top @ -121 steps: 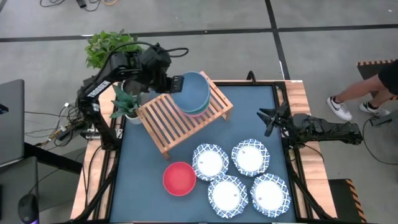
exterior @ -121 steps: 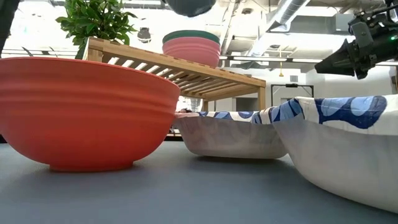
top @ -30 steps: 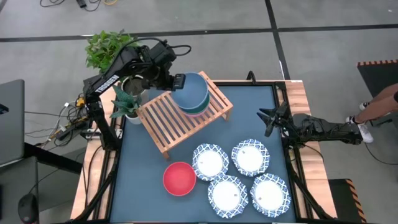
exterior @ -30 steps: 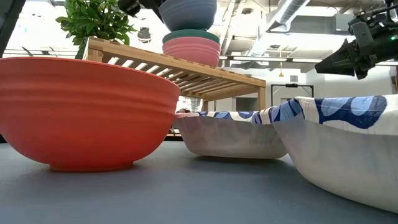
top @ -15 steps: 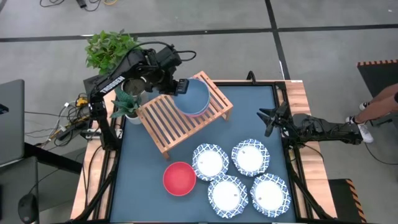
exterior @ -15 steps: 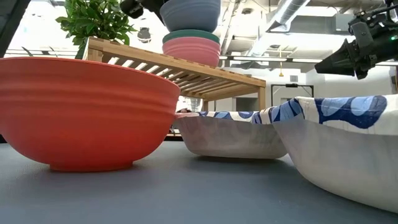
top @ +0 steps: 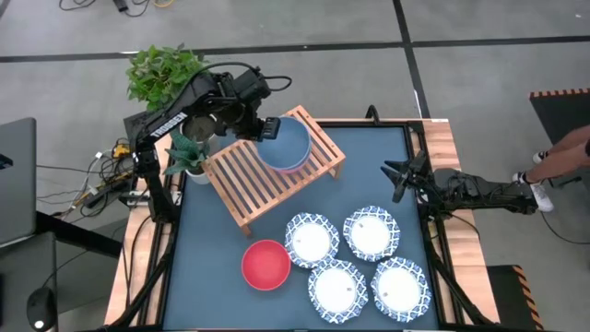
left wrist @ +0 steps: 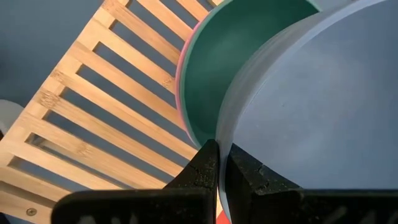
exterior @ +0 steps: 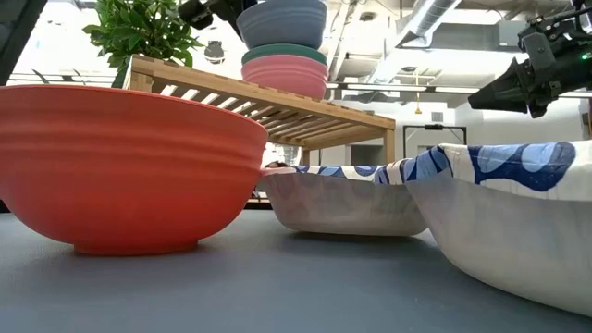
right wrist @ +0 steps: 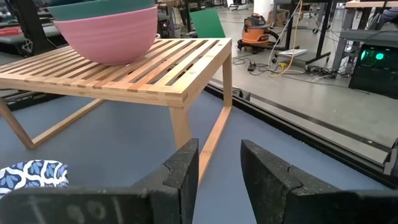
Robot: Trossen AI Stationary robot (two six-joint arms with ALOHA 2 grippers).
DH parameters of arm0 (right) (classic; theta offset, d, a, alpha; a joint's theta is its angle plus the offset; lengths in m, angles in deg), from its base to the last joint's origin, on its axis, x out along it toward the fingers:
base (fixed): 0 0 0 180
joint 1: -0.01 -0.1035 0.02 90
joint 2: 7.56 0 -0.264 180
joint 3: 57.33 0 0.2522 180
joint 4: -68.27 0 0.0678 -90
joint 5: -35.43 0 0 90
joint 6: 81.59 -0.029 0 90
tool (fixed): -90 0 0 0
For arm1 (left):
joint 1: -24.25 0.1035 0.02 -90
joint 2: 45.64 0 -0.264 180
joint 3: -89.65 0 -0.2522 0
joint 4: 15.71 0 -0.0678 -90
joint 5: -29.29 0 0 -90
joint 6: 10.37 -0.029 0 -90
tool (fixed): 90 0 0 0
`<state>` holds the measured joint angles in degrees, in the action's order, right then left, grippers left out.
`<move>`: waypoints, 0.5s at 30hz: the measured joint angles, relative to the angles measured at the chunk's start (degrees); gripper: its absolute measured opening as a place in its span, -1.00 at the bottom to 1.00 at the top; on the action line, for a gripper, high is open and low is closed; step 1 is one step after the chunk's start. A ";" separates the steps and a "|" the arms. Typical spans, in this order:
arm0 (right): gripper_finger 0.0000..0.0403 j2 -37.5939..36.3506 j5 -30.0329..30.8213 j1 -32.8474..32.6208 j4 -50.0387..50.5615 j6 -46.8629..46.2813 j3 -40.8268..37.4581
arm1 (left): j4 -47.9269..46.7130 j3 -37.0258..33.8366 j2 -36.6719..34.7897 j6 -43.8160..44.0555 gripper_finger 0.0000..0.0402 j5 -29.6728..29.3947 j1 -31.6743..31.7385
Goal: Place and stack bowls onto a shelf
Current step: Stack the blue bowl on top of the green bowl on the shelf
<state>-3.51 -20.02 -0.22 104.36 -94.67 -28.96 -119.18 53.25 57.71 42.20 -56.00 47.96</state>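
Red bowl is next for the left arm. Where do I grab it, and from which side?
Judging by its pose, pinch the rim of the red bowl: it sits upright, mouth up, with thin flaring walls. Come down from above onto the rim's left edge, the side away from the nearest white dish, where the tabletop is bare for the outer finger.

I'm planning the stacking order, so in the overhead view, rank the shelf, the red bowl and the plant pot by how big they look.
1. Shelf, clearly largest.
2. Red bowl.
3. Plant pot, smallest, though leaves partly cover it.
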 joint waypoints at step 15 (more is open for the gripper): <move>-0.28 0.00 0.00 -0.02 0.00 0.00 0.00 | -0.31 0.00 0.85 0.21 -1.00 0.92 0.36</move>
<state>-3.51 -20.02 -0.24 104.36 -94.67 -28.96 -119.49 53.25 58.56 42.42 -55.08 48.32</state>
